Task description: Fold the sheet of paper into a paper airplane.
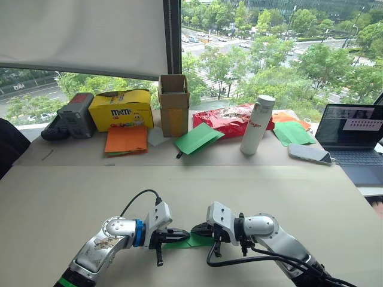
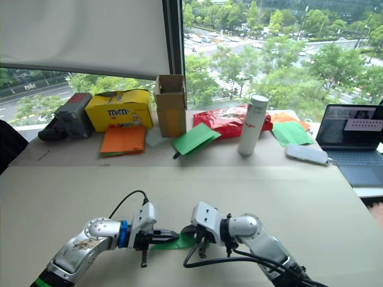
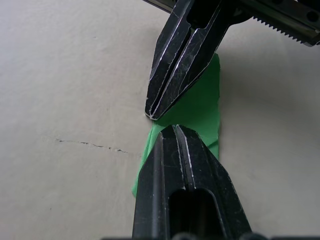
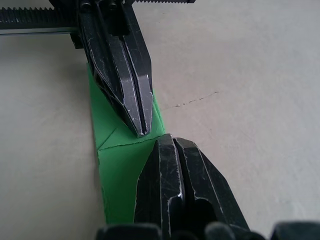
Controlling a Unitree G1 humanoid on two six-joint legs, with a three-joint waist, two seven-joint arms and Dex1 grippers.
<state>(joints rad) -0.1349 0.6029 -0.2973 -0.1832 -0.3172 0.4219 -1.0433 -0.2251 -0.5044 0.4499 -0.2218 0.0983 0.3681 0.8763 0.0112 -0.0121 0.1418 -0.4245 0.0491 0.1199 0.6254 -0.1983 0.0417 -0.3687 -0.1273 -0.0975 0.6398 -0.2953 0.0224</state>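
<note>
1. Two arms reach in low from the tabletop's near edge and bend toward each other, so the left gripper (image 1: pixel 182 232) and the right gripper (image 1: pixel 197 229) point tip to tip, nearly touching.
2. Left gripper: both black fingers pressed together, no gap showing in either wrist view; the tips rest on the green paper.
3. Right gripper: fingers likewise pressed shut, tips down on the same paper, just short of the left tips.
4. The sheet of paper (image 4: pixel 120 170), folded into a narrow layered green strip with a diagonal crease, lies flat on the tabletop (image 1: pixel 269 191) near the middle of its near edge, under both pairs of fingers. Whether either gripper pinches a layer or only presses on it cannot be told.
5. The tabletop is plain beige with a thin hairline crack (image 3: pixel 90 144) just beside the strip.
6. Along the far edge stand a yellow candy box (image 1: pixel 121 110), an open cardboard box (image 1: pixel 174 104), a red snack bag (image 1: pixel 227 118), a white bottle (image 1: pixel 257 124), orange paper sheets (image 1: pixel 126 140) and loose green sheets (image 1: pixel 197 138).
7. At the far right corner sit a phone (image 1: pixel 309 153) and an open laptop (image 1: pixel 354 134).
8. Beyond the table a window (image 1: pixel 275 48) with a half-lowered blind looks out on trees and a road.
</note>
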